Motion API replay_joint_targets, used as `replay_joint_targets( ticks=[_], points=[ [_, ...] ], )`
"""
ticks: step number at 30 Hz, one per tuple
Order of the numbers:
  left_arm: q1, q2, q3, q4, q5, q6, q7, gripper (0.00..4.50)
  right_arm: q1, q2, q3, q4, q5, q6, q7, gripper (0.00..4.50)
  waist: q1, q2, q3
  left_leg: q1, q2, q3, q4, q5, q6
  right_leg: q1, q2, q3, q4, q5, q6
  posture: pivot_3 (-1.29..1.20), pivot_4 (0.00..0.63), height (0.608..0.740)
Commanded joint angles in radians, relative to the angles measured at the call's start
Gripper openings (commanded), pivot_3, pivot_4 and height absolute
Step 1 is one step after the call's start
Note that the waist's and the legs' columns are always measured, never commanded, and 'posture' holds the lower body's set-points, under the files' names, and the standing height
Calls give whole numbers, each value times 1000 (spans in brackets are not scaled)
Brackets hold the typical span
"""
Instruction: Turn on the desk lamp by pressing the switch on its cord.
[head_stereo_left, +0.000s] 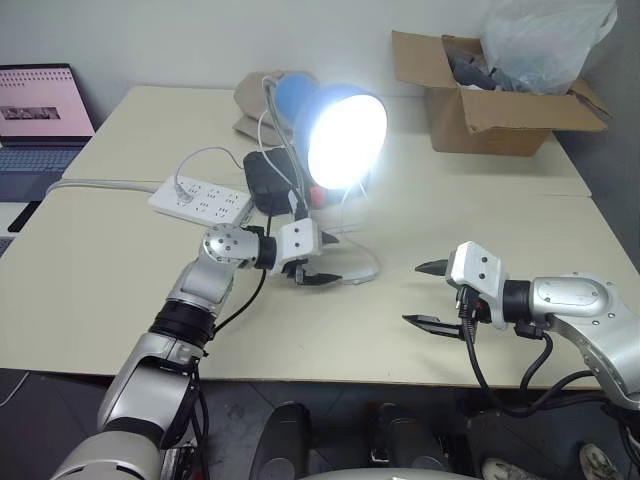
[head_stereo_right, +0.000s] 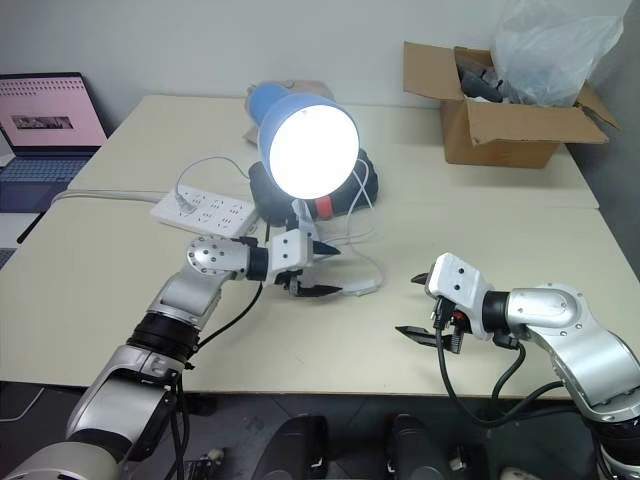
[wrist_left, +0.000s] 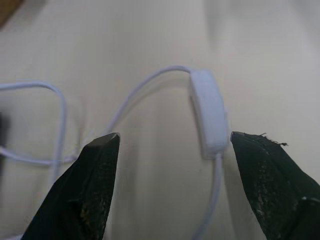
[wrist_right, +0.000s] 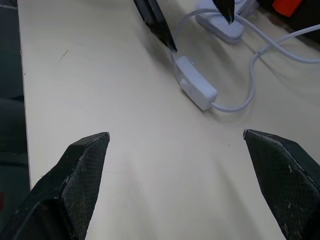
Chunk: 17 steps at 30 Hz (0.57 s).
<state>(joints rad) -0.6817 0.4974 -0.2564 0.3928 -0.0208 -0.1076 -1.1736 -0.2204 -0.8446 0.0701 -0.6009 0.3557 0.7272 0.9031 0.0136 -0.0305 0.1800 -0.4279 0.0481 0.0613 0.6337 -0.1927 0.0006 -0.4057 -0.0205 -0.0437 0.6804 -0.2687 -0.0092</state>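
**A:** From the head camera, what do you see?

**B:** You see the blue dome-shaded desk lamp (head_stereo_left: 335, 130) shining bright, so the light looks on already. It stands at the back of the pale desk (head_stereo_left: 120, 290), next to a white power strip (head_stereo_left: 200, 200). Your left gripper (head_stereo_left: 322, 262) sits low in front of the lamp, fingers apart, holding nothing. Your right gripper (head_stereo_left: 428, 293) hangs well apart to the side, fingers wide open and empty.

**A:** And the left wrist camera?

**B:** The small white oblong switch (wrist_left: 209, 112) lies flat on the desk between your two open fingers, close to one of them. The thin white cord (wrist_left: 145, 87) curls away from it in loops.

**A:** The right wrist camera?

**B:** The switch (wrist_right: 196, 89) shows farther off, with its little rocker button on the side, right by a fingertip of the other arm.

**A:** How will it handle?

**B:** I think it is light, hard plastic and will slide if you poke it. The cord is soft and floppy. Pinch the switch across its sides, right on the rocker.
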Motion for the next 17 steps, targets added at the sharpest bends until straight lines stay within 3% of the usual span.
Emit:
replay_joint_targets(
  ticks=[1, 9, 17],
  points=[
    [96, 115, 100, -217, -92, 114, -32, 3614, -19, -23, -43, 17, 17, -47, 29, 4500, -10, 0, 0, 0, 0, 0, 0, 0, 0, 0, 0, 0, 0, 0, 0, 0, 150, 740],
    [363, 351, 299, -541, -273, 404, -60, 3614, -2, -79, -149, 116, 62, -153, 135, 4500, -18, 0, 0, 1, 1, 0, -2, 0, 0, 0, 0, 0, 0, -1, -1, 0, 150, 740],
    [492, 379, 409, -654, -373, 507, -9, 3614, -56, -83, -118, 192, 64, -218, 190, 4500, -10, 0, 0, 2, 0, 0, -2, 0, 0, 1, -2, 0, -1, 0, 0, 0, 150, 740]
  ],
)
